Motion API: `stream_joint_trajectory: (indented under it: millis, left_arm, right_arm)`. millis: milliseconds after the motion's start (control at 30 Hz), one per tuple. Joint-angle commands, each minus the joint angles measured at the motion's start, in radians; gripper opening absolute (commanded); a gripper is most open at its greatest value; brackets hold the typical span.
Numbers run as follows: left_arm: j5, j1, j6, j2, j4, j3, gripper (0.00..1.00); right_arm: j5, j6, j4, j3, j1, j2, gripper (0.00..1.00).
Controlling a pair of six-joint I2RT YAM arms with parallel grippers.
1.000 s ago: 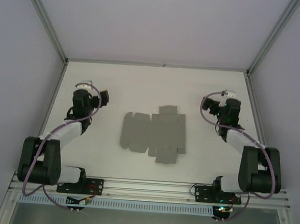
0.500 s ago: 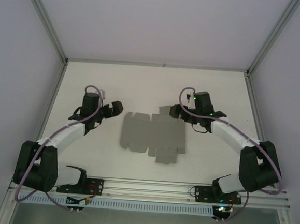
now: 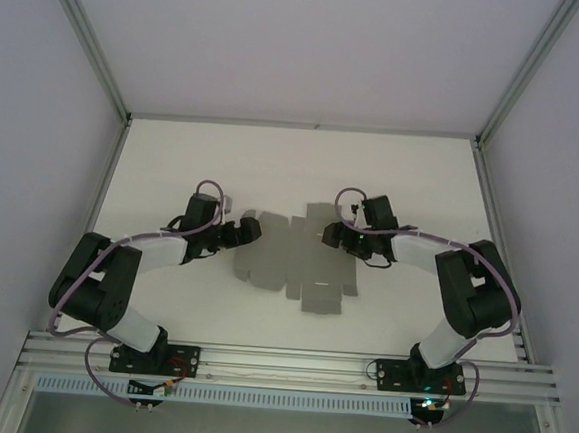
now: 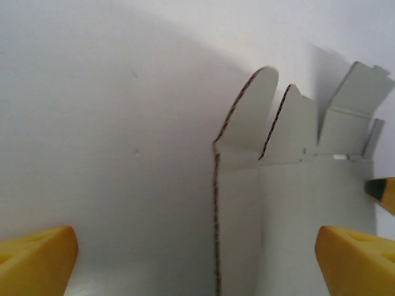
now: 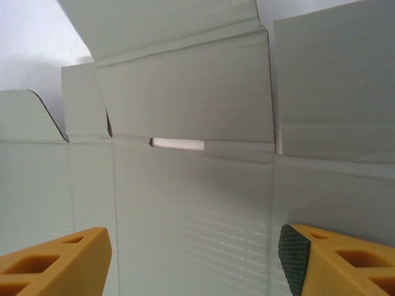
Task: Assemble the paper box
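Left end effector [image 3: 246, 231]: jaws spread wide with nothing held. It sits at the left edge of the paper box [image 3: 301, 263].
Left fingers [image 4: 37, 256]: yellow. In the left wrist view one is over the bare worktop [image 4: 111, 123] and the other is over grey cardboard. The sheet's cut edge runs up between them.
Right end effector [image 3: 330, 235]: jaws apart and gripping nothing. It is low over the far right part of the sheet.
Right fingers [image 5: 55, 262]: yellow, one with a dark pad. In the right wrist view both are above the cardboard. Whether they touch it cannot be told.
Paper box: a flat die-cut grey sheet lying unfolded in the middle of the worktop, between the two end effectors.
Flaps [image 4: 253, 105]: rounded tabs at the sheet's edge. In the left wrist view they are lifted slightly off the surface.
Slot [image 5: 178, 144]: a narrow cut on a crease line, ahead of the right fingers.
Worktop: white and matte.
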Motion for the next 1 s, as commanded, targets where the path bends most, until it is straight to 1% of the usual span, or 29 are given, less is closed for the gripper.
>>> stream_joint_trajectory:
  millis: [0,33,200,233,300,333,367,400,433,500,567,700,767,900,933,967]
  left_arm:
    - [0.128,-0.020,-0.047,0.047,0.135,-0.026,0.90]
    - [0.143,-0.021,-0.063,0.058,0.158,-0.030,0.86]
    - [0.176,-0.020,-0.129,0.084,0.310,-0.066,0.54]
    - [0.178,-0.019,-0.134,0.082,0.313,-0.060,0.42]
    - [0.165,-0.021,-0.141,0.070,0.307,-0.053,0.25]
    - [0.155,-0.020,-0.135,0.059,0.299,-0.050,0.17]
    - [0.146,-0.020,-0.134,0.047,0.291,-0.047,0.13]
    - [0.138,-0.021,-0.134,0.035,0.272,-0.041,0.05]
    - [0.128,-0.021,-0.128,0.022,0.239,-0.027,0.00]
    - [0.135,-0.021,-0.115,-0.001,0.188,-0.002,0.00]
    - [0.146,-0.020,-0.115,-0.038,0.182,0.011,0.00]
    - [0.148,-0.019,-0.087,-0.152,0.110,0.064,0.00]
    - [0.149,-0.019,-0.075,-0.211,0.053,0.103,0.00]
    - [0.203,-0.018,-0.091,-0.329,0.036,0.158,0.00]
    - [0.207,-0.017,-0.101,-0.352,0.030,0.170,0.00]
    - [0.214,-0.016,-0.106,-0.373,0.027,0.181,0.00]
  right_arm:
    - [0.040,-0.002,0.039,-0.055,0.002,0.068,0.74]
    - [0.047,0.003,0.046,-0.057,0.003,0.073,0.74]
    - [0.052,-0.022,0.074,-0.064,0.001,0.082,0.74]
    - [0.060,-0.028,0.069,-0.062,-0.001,0.080,0.74]
    - [0.062,-0.037,0.064,-0.059,-0.006,0.071,0.75]
    - [0.059,-0.042,0.062,-0.058,-0.011,0.061,0.75]
    - [0.053,-0.047,0.060,-0.055,-0.015,0.049,0.76]
    - [0.049,-0.051,0.050,-0.050,-0.021,0.032,0.78]
    - [0.047,-0.053,0.031,-0.041,-0.027,0.011,0.82]
    - [0.029,-0.071,-0.015,-0.019,-0.043,-0.030,0.89]
    - [0.034,-0.090,-0.069,0.007,-0.056,-0.083,0.99]
    - [0.039,-0.121,-0.153,0.033,-0.091,-0.238,1.00]
    - [0.018,-0.127,-0.182,0.033,-0.117,-0.322,1.00]
    - [-0.083,-0.123,-0.248,0.035,-0.199,-0.478,1.00]
    - [-0.131,-0.124,-0.269,0.040,-0.229,-0.504,1.00]
    - [-0.217,-0.133,-0.282,0.043,-0.267,-0.528,1.00]
